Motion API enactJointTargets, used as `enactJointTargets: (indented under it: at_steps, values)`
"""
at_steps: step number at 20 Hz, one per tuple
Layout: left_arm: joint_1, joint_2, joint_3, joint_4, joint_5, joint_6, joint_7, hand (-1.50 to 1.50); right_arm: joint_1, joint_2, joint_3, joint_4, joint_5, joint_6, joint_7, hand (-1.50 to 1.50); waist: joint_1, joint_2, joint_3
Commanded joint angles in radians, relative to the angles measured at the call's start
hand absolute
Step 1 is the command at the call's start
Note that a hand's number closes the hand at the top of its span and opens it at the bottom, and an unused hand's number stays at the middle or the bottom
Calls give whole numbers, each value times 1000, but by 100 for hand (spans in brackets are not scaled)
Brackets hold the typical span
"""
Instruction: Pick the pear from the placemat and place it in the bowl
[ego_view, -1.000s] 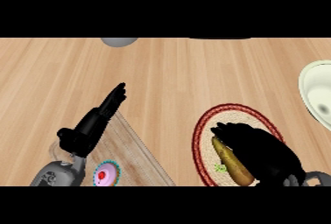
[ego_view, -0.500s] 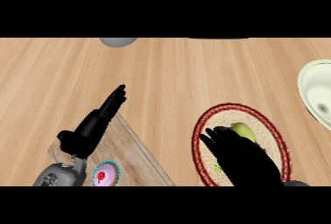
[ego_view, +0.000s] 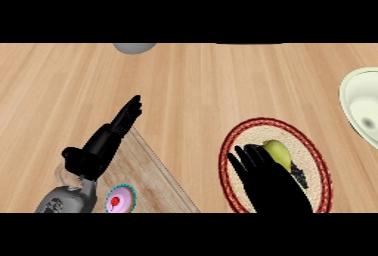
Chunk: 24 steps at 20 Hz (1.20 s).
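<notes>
My right hand (ego_view: 269, 187) is over the mat (ego_view: 255, 131), fingers spread open, pear (ego_view: 277, 149) just beside them, not held. Bowl (ego_view: 358, 107) sits right of the mat. My left hand (ego_view: 103, 145) rests open, left of it.

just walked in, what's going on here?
The right hand is down on the placemat, its fingers straight alongside the pear. The pear lies on the mat, not yet lifted. The bowl sits at the right edge, partly out of view. The left hand rests open at the left, by a board with a cupcake.
</notes>
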Motion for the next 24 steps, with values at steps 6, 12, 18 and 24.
enactJointTargets:
  at_steps: [6,12,18,24]
  values:
    - [39,-30,5,-33,-28,-32,8,0,96,-8,-30,115,227,-120,-131,-150,2,1,0]
    - [18,-47,49,-35,-46,-45,19,0,193,-41,-104,43,230,-59,-192,-150,-3,-1,0]
    - [-3,-124,-5,5,-126,-10,21,0,191,-15,-144,227,296,-169,-353,-150,-2,1,0]
    - [68,-101,52,-8,-100,-72,-34,0,134,50,-197,229,303,-101,-442,150,2,0,0]
